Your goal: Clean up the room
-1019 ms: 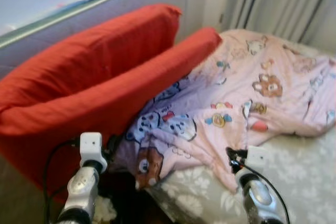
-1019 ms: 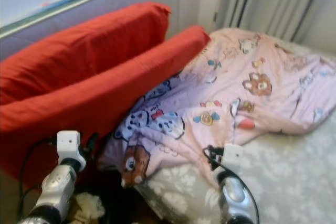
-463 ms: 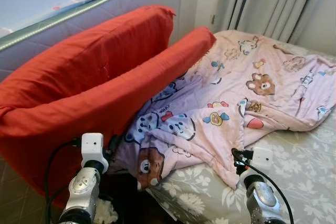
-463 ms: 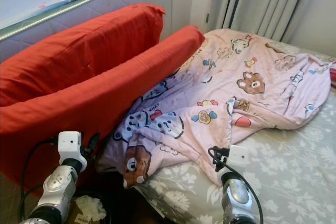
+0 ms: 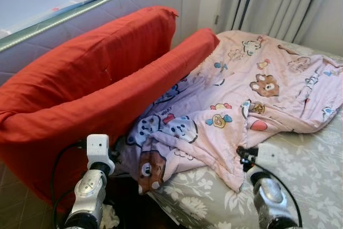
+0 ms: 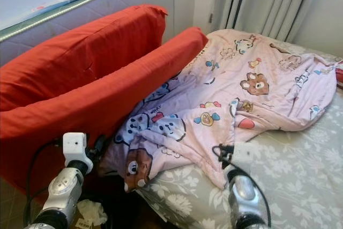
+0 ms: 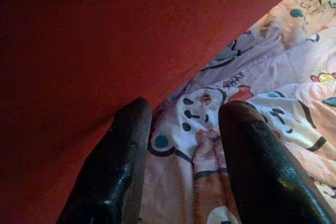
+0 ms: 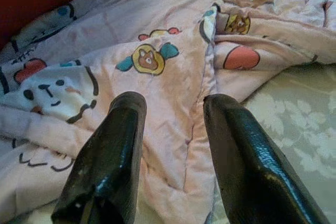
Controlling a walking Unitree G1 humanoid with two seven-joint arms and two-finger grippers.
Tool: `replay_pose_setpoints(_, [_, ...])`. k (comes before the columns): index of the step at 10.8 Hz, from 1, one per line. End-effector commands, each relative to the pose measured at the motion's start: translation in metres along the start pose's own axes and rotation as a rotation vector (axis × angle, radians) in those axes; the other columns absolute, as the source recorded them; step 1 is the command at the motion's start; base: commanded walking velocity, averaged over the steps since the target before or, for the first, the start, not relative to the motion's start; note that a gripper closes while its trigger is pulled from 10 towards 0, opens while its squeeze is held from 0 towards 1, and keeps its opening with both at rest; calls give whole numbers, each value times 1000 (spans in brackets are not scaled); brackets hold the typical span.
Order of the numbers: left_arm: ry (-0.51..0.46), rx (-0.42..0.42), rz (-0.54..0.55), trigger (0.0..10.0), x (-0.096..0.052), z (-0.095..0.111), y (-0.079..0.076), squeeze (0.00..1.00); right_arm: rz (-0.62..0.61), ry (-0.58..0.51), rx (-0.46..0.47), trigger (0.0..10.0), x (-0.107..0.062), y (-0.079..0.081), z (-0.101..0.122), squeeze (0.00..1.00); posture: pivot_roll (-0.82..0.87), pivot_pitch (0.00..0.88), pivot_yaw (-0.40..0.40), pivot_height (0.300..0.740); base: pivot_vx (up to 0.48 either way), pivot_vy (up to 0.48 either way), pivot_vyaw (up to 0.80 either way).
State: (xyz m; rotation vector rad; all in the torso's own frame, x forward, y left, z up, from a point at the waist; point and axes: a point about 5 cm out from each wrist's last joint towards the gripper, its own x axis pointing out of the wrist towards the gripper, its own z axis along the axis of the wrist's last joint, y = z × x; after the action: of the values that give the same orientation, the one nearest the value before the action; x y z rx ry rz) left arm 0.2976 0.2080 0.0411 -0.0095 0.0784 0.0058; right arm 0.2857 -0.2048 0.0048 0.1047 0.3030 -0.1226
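Pink blanket (image 5: 252,95) lay just ahead of our spread right gripper (image 8: 170,145); left gripper (image 7: 181,145), also spread, neared its corner.

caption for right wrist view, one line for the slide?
Right tool open, hovering above the rumpled pink cartoon blanket near its edge on the floral bedsheet.
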Motion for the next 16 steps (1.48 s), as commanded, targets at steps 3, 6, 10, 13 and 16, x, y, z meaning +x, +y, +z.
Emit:
replay_pose_setpoints(3, [-16, -5, -9, 10000, 3, 5, -1, 0, 1, -7, -14, 10000, 1, -2, 2, 0, 177, 52, -3, 681, 0, 0, 0])
replay_pose_setpoints(6, [-33, -23, 14, 10000, 3, 8, 0, 0, -7, -32, -23, 10000, 4, -6, 11, 0, 180, 74, -18, 681, 0, 0, 0])
replay_pose_setpoints(10, [-53, -36, 43, 10000, 0, 11, 6, 0, -7, -34, -28, 10000, 10, -1, 20, 0, 203, 137, -30, 652, 0, 0, 0])
replay_pose_setpoints(13, [-60, -43, 35, 10000, 0, 13, 5, 0, 5, 11, -33, 10000, 12, 5, 16, 0, 212, 159, -27, 652, 0, 0, 0])
replay_pose_setpoints(16, [-63, -43, 34, 10000, 0, 16, 5, 0, -3, -16, -28, 10000, 13, 2, 21, 0, 212, 179, -34, 627, 0, 0, 0])
